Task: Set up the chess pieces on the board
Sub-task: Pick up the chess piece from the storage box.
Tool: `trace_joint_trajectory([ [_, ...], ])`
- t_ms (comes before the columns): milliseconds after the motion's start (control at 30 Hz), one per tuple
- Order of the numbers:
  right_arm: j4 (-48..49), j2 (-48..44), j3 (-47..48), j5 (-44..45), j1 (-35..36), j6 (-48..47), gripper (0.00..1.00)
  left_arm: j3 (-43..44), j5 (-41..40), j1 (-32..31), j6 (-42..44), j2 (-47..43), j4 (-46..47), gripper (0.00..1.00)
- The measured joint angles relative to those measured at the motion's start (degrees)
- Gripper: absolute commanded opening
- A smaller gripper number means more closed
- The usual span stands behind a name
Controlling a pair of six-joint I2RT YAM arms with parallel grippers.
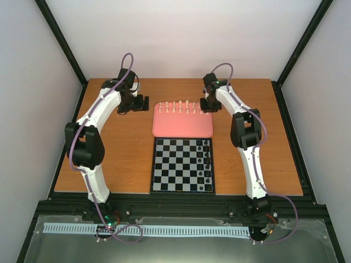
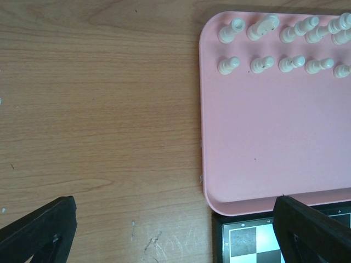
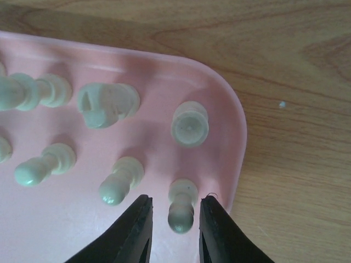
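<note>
I look down on a plain pink tray [image 1: 182,130] lying flat on the wood-grain table [image 1: 120,153]. Just past its near edge stands a column of tiny dark pieces [image 1: 207,161], black chessmen I think, too small to tell apart.

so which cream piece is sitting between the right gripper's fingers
The end pawn, last in its row on the pink tray at its rounded corner. It alone stands between the open fingertips of the right gripper; the other pieces lie outside them.
</note>
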Motion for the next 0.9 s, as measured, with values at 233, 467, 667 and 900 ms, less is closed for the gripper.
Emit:
trace_joint_trajectory([
  [233,-0.35,1.68,0.5,-0.15,-0.02,0.0,0.18,-0.02,0.0,0.04,0.0,0.04,0.0,1.0],
  [467,-0.52,1.68,0.87,-0.11,-0.02,0.04,0.09,-0.07,0.02,0.26,-0.02,0.13,0.0,1.0],
  [667,-0.57,1.68,0.87,0.07,-0.04,-0.02,0.03,-0.26,0.02,0.26,-0.04,0.13,0.02,1.0],
  [900,-0.9,-1.09,-1.38,0.11,0.02,0.11,0.03,-0.33,0.02,0.26,-0.04,0.13,0.02,1.0],
])
